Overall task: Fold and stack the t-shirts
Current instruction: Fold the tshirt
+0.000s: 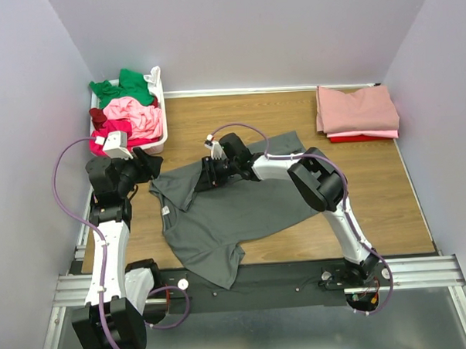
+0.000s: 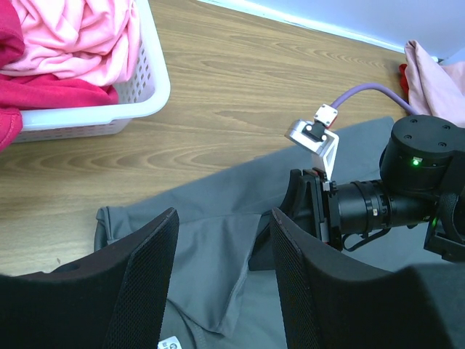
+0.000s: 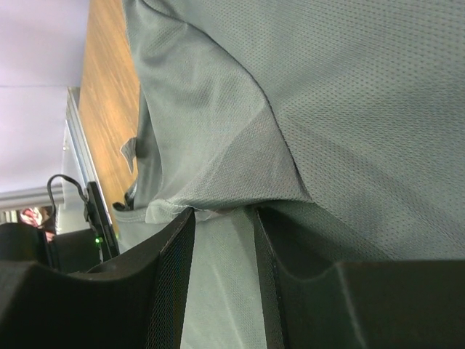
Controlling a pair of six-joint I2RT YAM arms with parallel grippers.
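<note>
STEP: flattening the dark grey t-shirt [image 1: 219,214], frame centre, before its first fold | RIGHT: right gripper [image 3: 221,218] astride a raised fold, pinch cannot be told | LEFT: left gripper [image 2: 224,218] agape, empty, above the sleeve at frame left | NEXT: likely needs secure holds on both sides.

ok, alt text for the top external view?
A dark grey t-shirt lies rumpled mid-table, the right tool at a fold by one sleeve, the left tool open at its left edge. A white basket of unfolded shirts sits far left; a folded pink-and-red stack far right.
</note>
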